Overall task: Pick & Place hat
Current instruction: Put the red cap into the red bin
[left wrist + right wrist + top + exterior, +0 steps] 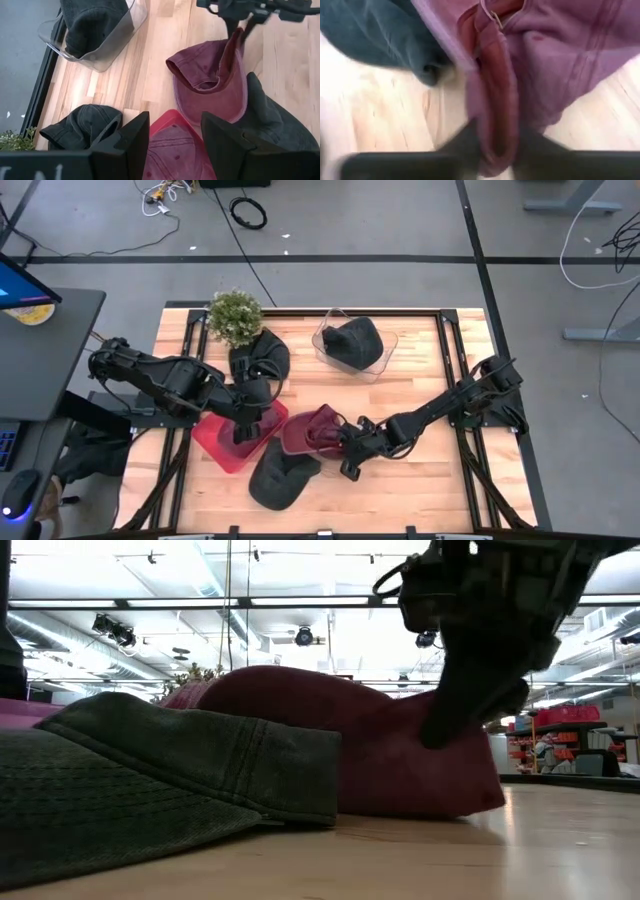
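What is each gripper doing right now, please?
Left gripper: open, fingers apart over the red bin, holding nothing.
Right gripper: shut on the maroon cap, pinching its back edge.

The maroon cap (312,430) lies crown-down on the wood, hollow upward, its back edge pinched between the right gripper's fingers (345,448). Its brim points away from those fingers, toward the left gripper (245,430).

- Both arms are black, built of chunky jointed segments, with thin black cables looping beside the joints.
- The left gripper (175,145) has two broad, flat, matte black fingers (131,145).
- White lettering marks the housing behind those fingers.
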Controlling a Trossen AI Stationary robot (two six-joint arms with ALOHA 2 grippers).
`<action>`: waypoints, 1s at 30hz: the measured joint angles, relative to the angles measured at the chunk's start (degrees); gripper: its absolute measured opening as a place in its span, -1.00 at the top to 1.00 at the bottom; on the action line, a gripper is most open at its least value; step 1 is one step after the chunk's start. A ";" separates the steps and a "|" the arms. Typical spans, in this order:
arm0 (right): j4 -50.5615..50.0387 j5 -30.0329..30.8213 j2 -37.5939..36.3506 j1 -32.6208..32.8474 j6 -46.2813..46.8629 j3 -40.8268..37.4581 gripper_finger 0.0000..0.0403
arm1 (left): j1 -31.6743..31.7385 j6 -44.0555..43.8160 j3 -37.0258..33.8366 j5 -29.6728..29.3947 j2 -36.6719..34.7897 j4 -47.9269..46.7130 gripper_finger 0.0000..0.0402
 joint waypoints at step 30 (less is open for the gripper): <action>2.51 -3.93 -48.33 -6.08 -0.20 0.00 1.00 | 0.04 19.31 0.00 -6.81 0.02 21.62 0.10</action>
